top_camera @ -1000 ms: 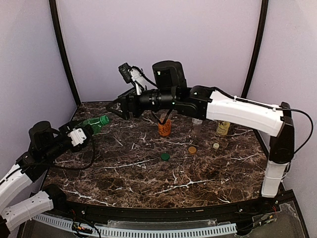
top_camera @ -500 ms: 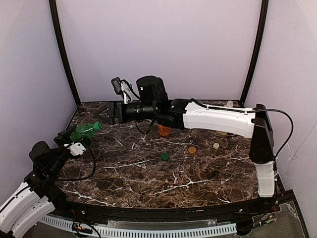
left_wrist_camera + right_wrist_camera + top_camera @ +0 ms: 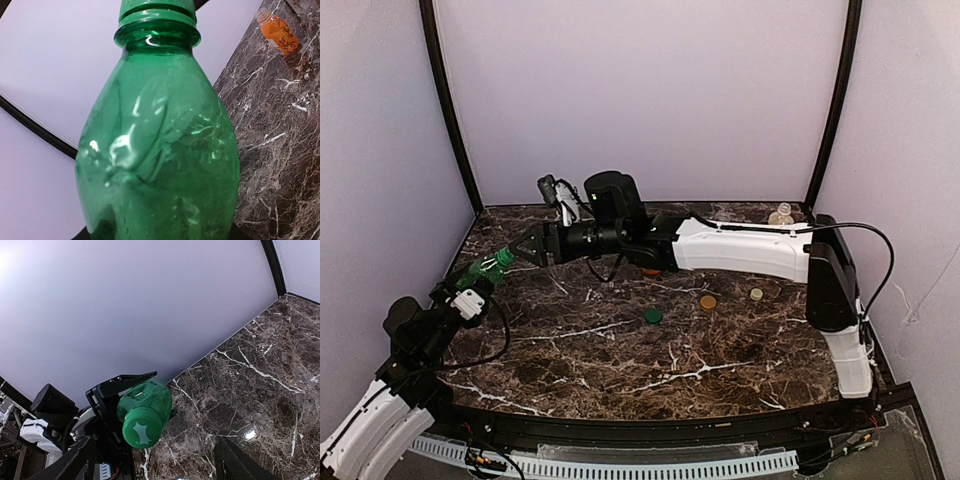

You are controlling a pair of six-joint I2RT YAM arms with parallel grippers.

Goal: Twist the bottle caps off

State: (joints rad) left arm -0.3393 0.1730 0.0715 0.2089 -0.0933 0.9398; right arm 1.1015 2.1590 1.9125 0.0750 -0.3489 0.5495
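Reaching clean across the worktop (image 3: 620, 360), the right arm stretches to the far left corner. There the left tool (image 3: 468, 284) is clamped round the belly of the green bottle (image 3: 483, 268), holding it up off the marble. The bottle is tilted, with its neck up and aimed at the reaching arm. Its long axis runs almost straight at the right wrist camera, where the green cap (image 3: 141, 432) shows nearly face-on.

The right tool (image 3: 523, 247) has its jaws spread wide with nothing in them. The cap sits just ahead and a touch left of the middle of the gap, not yet between the fingers (image 3: 75, 465).

That offset is the one that counts. The right arm is the nearer one to the cap, and I'd say it has to slide in along the bottle's axis and centre up before closing.

Three loose caps lie mid-worktop: a green one (image 3: 653, 315), a golden-brown one (image 3: 708, 301) and a cream-white one (image 3: 756, 294). By my reckoning this cap is the last to come off.
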